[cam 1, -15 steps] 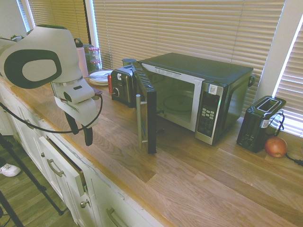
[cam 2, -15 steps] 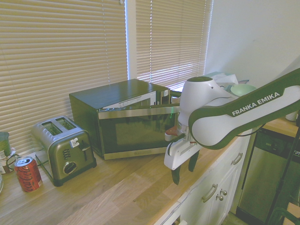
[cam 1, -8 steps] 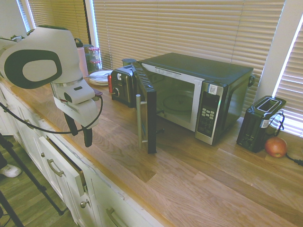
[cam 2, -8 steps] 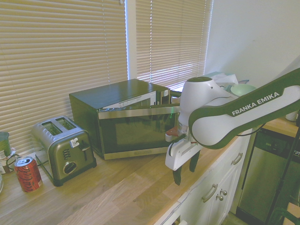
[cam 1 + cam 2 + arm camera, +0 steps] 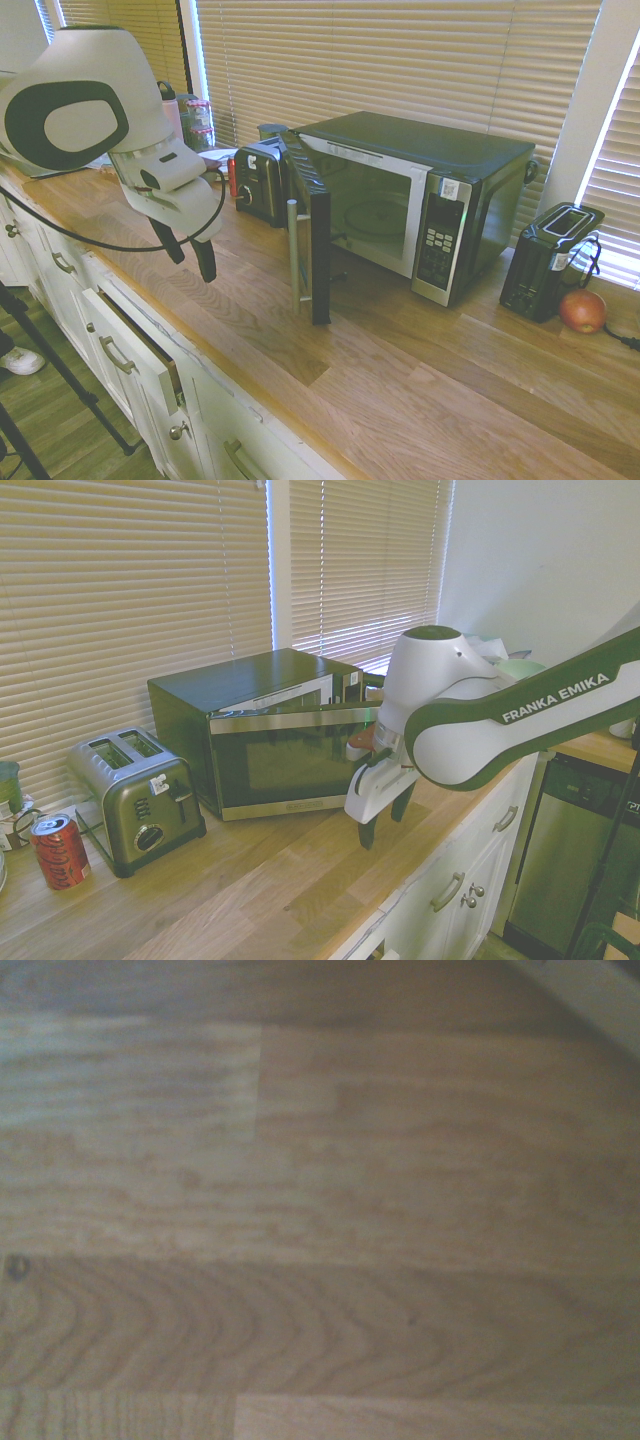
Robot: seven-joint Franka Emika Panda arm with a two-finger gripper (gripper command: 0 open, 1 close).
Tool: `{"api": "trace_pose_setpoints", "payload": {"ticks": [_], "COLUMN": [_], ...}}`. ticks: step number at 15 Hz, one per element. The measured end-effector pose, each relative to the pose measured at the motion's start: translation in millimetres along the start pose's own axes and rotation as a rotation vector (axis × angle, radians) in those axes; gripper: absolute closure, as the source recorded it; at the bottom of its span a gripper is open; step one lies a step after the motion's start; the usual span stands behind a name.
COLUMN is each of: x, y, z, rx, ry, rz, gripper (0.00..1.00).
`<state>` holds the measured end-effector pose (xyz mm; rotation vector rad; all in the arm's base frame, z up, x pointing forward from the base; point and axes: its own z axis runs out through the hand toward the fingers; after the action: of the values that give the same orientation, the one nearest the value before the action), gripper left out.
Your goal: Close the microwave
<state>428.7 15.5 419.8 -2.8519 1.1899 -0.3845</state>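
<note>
Now approach step, I judge: gripper (image 5: pixel 187 256), fingers apart and empty, hangs near microwave (image 5: pixel 420 200) door (image 5: pixel 308 235); next needs push on door's outer face.

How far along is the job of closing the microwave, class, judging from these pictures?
Nothing is finished: the microwave has its door swung wide open, edge-on to the first exterior camera. In hand: the gripper hangs open and empty above the counter, on the door's outer side and apart from it. Left: reach the door and push it shut against the oven front.
</note>
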Motion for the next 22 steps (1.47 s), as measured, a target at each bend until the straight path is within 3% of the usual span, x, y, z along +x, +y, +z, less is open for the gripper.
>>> {"api": "trace_pose_setpoints", "payload": {"ticks": [5, 22], "x": [59, 227], "y": [-23, -95], "z": [-43, -20], "rx": [0.06, 0.109], "ry": [0.127, 0.196], "rz": [0.045, 0.143], "gripper": [0.0, 0.0]}}
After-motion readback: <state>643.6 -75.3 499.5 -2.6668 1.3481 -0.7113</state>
